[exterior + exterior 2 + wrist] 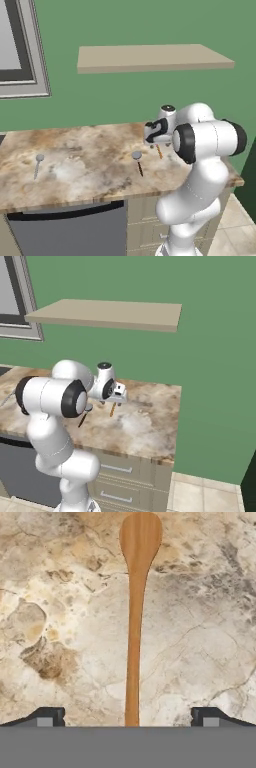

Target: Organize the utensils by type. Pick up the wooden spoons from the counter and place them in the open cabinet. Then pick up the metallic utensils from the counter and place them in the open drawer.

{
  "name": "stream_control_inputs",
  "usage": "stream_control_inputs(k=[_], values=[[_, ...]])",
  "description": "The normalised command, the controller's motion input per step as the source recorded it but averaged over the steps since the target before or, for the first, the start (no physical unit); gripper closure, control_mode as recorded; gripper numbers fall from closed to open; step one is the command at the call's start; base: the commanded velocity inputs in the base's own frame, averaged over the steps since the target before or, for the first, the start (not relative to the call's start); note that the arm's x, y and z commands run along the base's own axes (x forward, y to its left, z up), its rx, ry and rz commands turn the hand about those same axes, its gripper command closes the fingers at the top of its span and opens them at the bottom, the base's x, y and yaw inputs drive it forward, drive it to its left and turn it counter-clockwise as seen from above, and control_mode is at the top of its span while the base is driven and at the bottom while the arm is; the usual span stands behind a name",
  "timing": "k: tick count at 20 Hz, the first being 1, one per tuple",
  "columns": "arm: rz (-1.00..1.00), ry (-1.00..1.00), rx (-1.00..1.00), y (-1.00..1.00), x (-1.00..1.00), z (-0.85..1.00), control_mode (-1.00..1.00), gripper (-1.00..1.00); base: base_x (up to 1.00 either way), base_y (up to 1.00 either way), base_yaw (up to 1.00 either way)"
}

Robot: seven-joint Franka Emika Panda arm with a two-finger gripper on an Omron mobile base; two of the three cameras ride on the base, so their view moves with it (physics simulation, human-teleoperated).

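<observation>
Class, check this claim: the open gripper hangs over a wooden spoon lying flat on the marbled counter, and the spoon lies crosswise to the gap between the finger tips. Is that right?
Not quite. In the hand view the wooden spoon runs lengthwise through the gap, its handle passing midway between the finger tips, not crosswise. The rest holds: the gripper is open, above the spoon lying flat on the counter.

The white arm rises from its base, bends at a dark-jointed elbow and reaches forward, with the wrist turned so the hand points straight down. The gripper (128, 717) hangs low with its jaws spread wide and nothing between them; its two dark fingertips (50, 716) stand far apart in the hand view.
</observation>
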Motion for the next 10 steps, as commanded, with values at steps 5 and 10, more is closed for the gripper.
stream_control_inputs(k=[5,10], values=[[0.01,0.00,-0.08,-0.01,0.37,-0.34,-1.00,-1.00,0.00,0.00,0.00],[0.00,0.01,-0.03,0.00,0.41,-0.25,-1.00,-1.00,0.00,0.00,0.00]])
